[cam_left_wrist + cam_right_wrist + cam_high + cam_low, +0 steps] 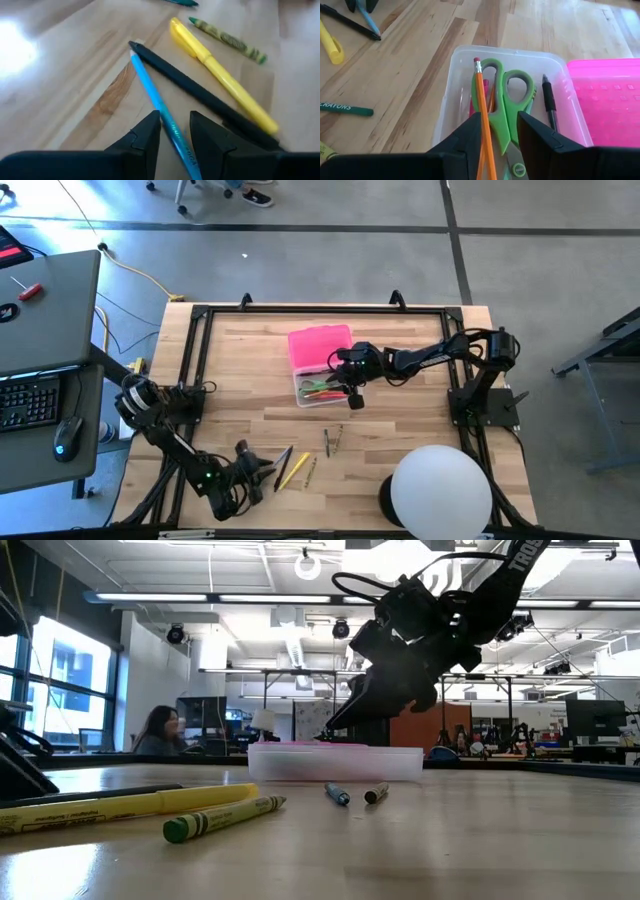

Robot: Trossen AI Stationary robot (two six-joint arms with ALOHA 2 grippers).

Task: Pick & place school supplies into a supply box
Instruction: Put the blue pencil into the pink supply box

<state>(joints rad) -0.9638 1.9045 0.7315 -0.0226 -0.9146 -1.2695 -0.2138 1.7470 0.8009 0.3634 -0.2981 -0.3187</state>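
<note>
Wooden table (400,355) sitting in an open workshop. Right hand (499,131) partly open over an orange pencil (483,112) in the supply box (454,82); left hand (175,127) closing around a blue pen (152,95).

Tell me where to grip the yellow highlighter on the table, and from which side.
Probably best taken mid-barrel, coming straight down from above with the fingers across its width. The yellow highlighter lies flat on the table, with the black pen close alongside and the green crayon near its tip, so a low sideways approach would likely knock them.
</note>
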